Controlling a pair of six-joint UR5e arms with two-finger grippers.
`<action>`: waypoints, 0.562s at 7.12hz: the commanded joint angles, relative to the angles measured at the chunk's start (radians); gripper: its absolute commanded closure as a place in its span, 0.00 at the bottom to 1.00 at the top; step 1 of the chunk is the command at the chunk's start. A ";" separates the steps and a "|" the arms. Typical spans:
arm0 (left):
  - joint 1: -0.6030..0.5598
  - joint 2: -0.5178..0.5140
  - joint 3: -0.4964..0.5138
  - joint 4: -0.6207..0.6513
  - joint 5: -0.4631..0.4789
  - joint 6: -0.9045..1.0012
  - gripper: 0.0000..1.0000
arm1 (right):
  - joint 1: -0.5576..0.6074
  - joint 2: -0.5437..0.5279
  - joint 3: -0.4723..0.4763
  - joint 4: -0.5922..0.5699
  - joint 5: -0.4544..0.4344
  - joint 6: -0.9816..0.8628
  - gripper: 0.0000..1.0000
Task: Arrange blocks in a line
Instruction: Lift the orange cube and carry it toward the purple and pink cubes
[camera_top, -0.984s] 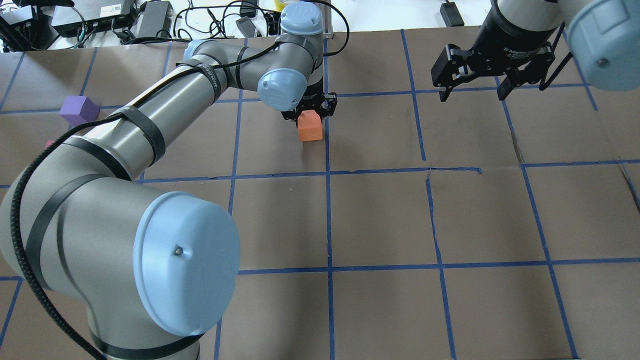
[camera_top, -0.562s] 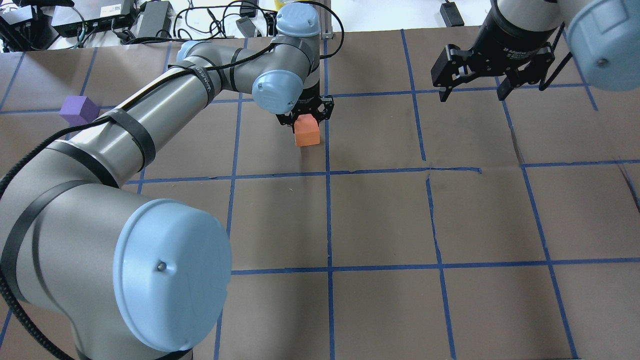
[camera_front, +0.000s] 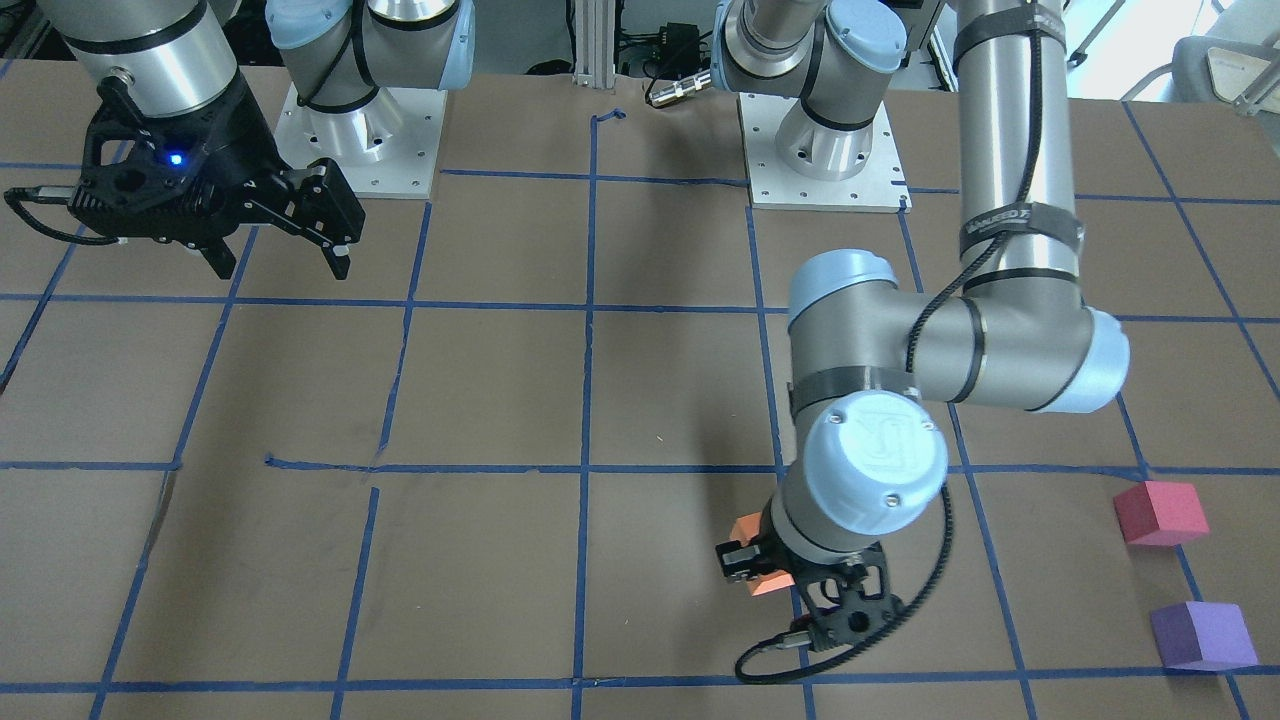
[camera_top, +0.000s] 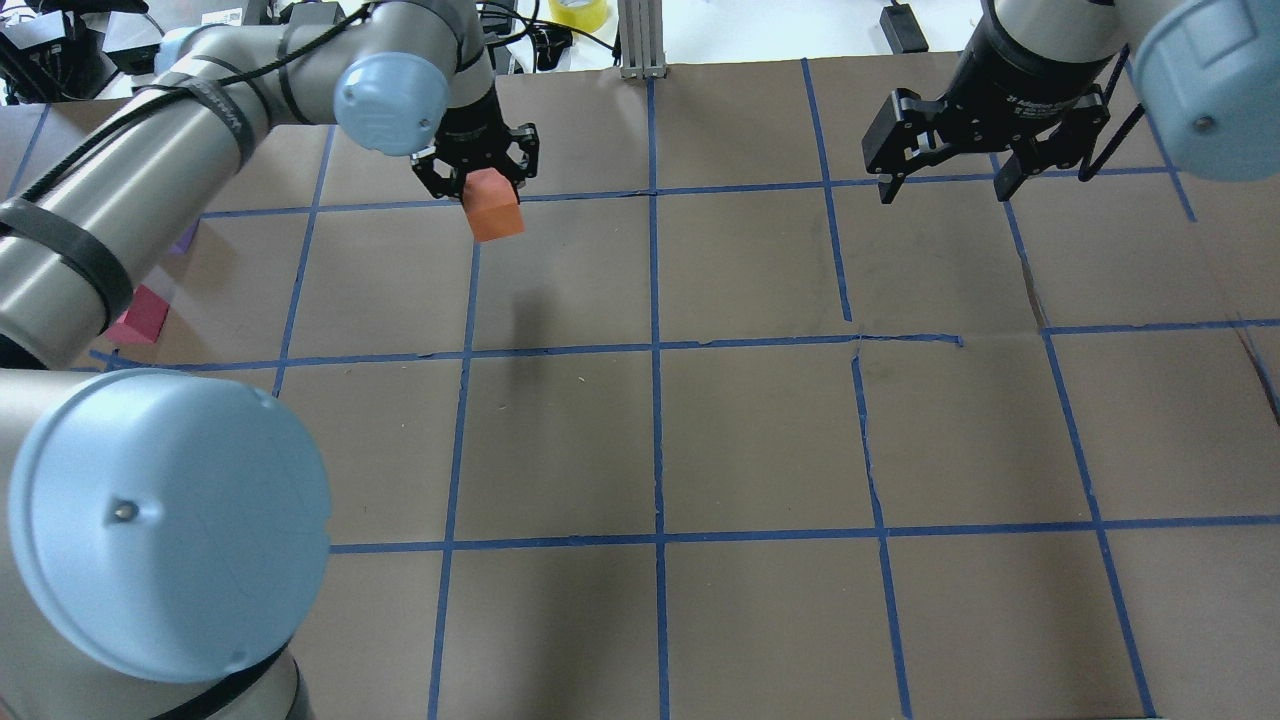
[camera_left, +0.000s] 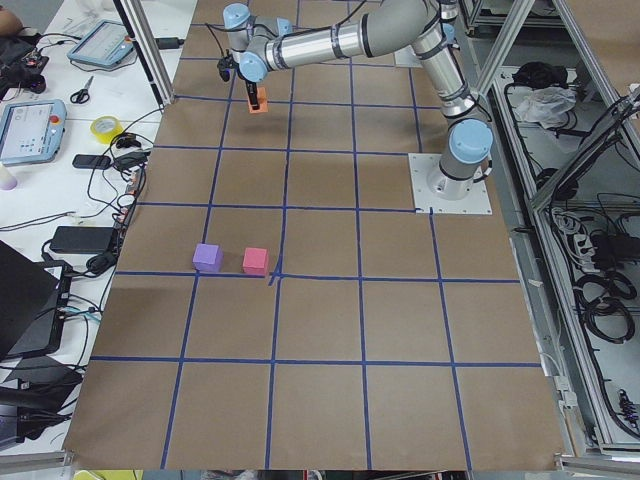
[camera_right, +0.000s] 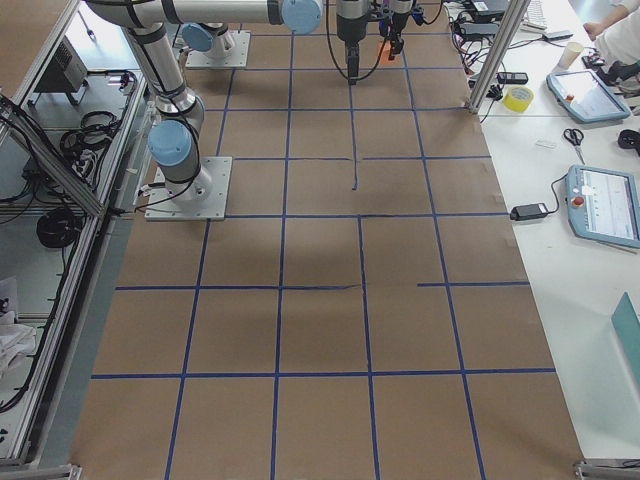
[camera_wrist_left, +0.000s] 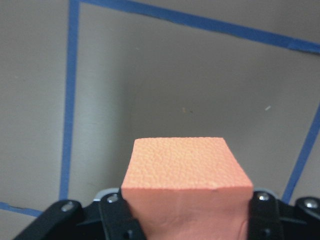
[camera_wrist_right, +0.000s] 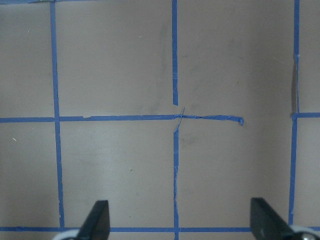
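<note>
Left jaws grip the orange block above the desk, upper left overhead. Red block and purple block sit together lower right in the front view, this arm's side. Right jaws open, empty.

Overhead and front-facing views face each other across the table.

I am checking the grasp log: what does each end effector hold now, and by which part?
The left end effector holds the orange block by two opposite sides, near its top. The right end effector is open and holds nothing.
</note>
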 joint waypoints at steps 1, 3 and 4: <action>0.139 0.058 0.001 -0.059 0.004 0.215 1.00 | -0.001 0.000 0.000 -0.001 0.000 0.000 0.00; 0.243 0.037 0.002 -0.039 0.084 0.374 1.00 | 0.001 0.000 0.000 -0.001 0.000 0.000 0.00; 0.327 0.029 0.002 -0.019 0.081 0.463 1.00 | -0.001 -0.001 0.000 0.000 -0.002 0.000 0.00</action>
